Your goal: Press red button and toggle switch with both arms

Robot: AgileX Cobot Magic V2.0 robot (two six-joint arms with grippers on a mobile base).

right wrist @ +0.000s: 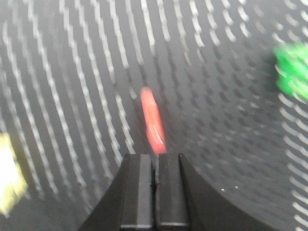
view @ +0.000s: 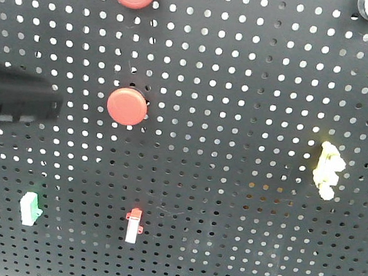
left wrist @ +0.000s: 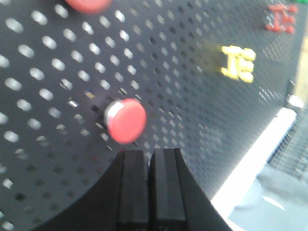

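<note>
**Inspector:** State of the left pincer (left wrist: 149, 155)?

**Recorder:** Fingers pressed together, nothing between them. The red button (left wrist: 126, 120) stands ahead of the tips and a shade to their left in the wrist view. It is near but apart, with a strip of pegboard (left wrist: 202, 125) showing between. Its round face is turned toward the pincer.

**Inspector:** And the right pincer (right wrist: 155, 157)?

**Recorder:** Likewise closed on nothing. A blurred red sliver, taken to be the toggle switch (right wrist: 153, 120), lies just beyond the tips, dead centre. Its long axis runs away from the pincer, the far end leaning slightly left. Whether they touch cannot be told through the blur.

**Inspector:** Which arm is nearer its target?

**Recorder:** By judgement the right, as its gap looks smaller. The front view shows only the left arm (view: 11, 100), level with the button and off to one side.

**Inspector:** What does the coming move turn on?

**Recorder:** For the left, a straight push forward, corrected slightly leftward. For the right, probably a nudge across the lever's long axis, though the throw direction is unreadable.
</note>
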